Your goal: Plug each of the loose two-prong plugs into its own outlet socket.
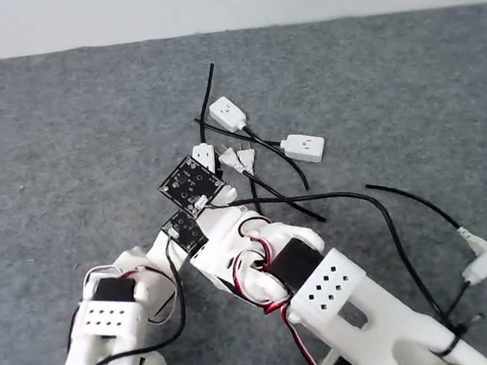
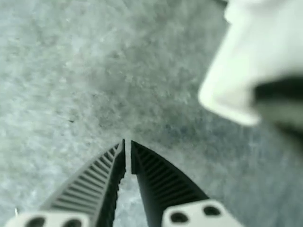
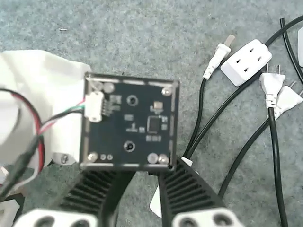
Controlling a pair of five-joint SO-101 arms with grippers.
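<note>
Ribs on the left jaws (image 2: 127,146) nearly mesh: they are clenched to a hairline slit and hold nothing. They hang over bare grey tabletop (image 2: 71,71). A blurred white shape (image 2: 246,71) looms close beside them, too near to make out.

The right jaws (image 3: 142,178) sit under a dark circuit board (image 3: 130,123) that covers their front. They are nearly closed, but from where I stand I cannot tell whether they grip anything. Black cords (image 3: 208,127) run out from just beside that board. Past it lies a white outlet socket (image 3: 246,61). A single plug (image 3: 218,54) lies just beside it with its prongs free. A pair of plugs (image 3: 272,87) lies close together on the socket's other side, and none of the three is seated.

In the high view both arms' wrists meet at the middle of the frame, just below that socket and the pair of plugs. An upper socket (image 1: 226,112) lies above centre and a right-hand socket (image 1: 303,146) lies right of centre, each on its own black cord. A far plug (image 1: 484,263) lies near the right edge, plugged into a socket there.
</note>
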